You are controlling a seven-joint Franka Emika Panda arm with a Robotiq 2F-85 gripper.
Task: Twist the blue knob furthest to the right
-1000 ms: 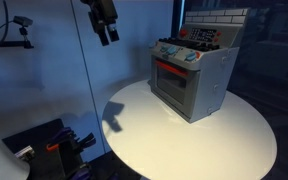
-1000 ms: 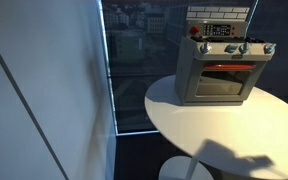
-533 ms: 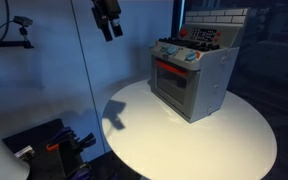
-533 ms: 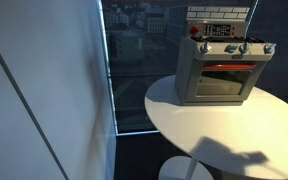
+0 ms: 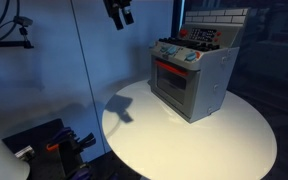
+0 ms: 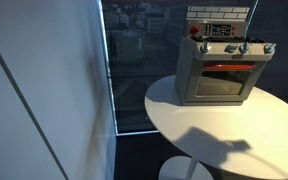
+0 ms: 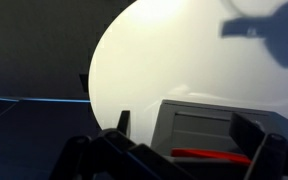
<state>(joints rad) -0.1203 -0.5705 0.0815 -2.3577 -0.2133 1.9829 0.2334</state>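
Note:
A grey toy oven [image 5: 191, 82] with a red door strip stands on a round white table [image 5: 154, 135], and also shows in an exterior view [image 6: 218, 68]. A row of blue knobs [image 5: 178, 53] runs along its top front edge; the one at the right end [image 6: 268, 47] is seen from the front. My gripper [image 5: 121, 12] hangs high above the table, left of the oven and well apart from it. In the wrist view my gripper [image 7: 189, 130] is open and empty, with the oven [image 7: 209, 128] below, between the fingers.
A glass pane and blue wall stand behind the table. The arm's shadow [image 5: 119, 108] falls on the tabletop left of the oven. Dark equipment [image 5: 54, 145] sits on the floor near the table's edge. A camera [image 5: 22, 22] hangs at upper left.
My gripper has moved up and to the right, closer to the oven; its shadow on the table has shifted right too. The oven has not moved.

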